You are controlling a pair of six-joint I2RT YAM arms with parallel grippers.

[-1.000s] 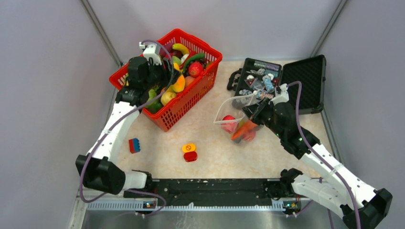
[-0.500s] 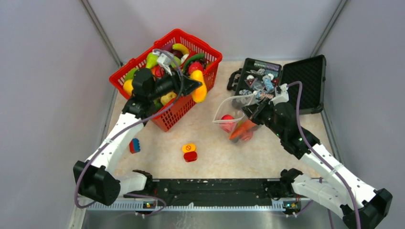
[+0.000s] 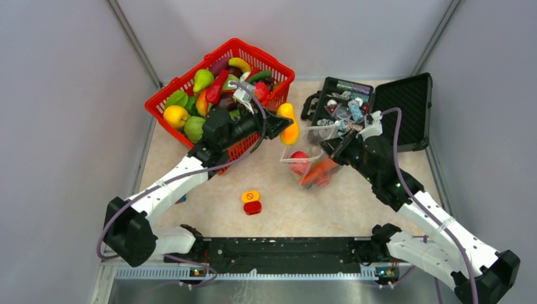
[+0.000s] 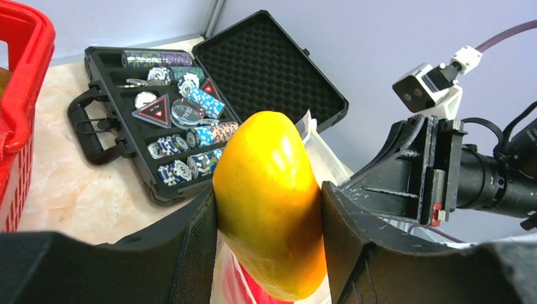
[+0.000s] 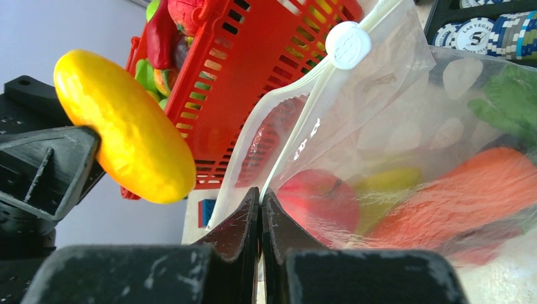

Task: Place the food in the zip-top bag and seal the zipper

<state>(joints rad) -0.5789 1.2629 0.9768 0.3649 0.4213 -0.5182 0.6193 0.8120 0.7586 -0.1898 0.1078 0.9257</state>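
My left gripper (image 3: 283, 125) is shut on a yellow-orange toy mango (image 3: 289, 123), held in the air just left of the bag's mouth; the mango fills the left wrist view (image 4: 269, 202) and shows in the right wrist view (image 5: 123, 126). My right gripper (image 3: 334, 149) is shut on the mouth edge of the clear zip-top bag (image 3: 311, 155), holding it open. Its whitish zipper (image 5: 297, 136) with a round white slider (image 5: 347, 44) runs up from my closed fingers. Inside the bag lie a red apple (image 5: 313, 202), an orange carrot (image 5: 456, 196) and a yellow piece.
The red basket (image 3: 250, 136) with more toy fruits stands at the back left. An open black case (image 3: 370, 107) of poker chips lies at the back right. An orange-and-red button block (image 3: 251, 202) sits at the front centre.
My left arm has lifted the mango out of the basket and carried it right, up to the bag's mouth. The right gripper has kept holding the bag, which shifted slightly.
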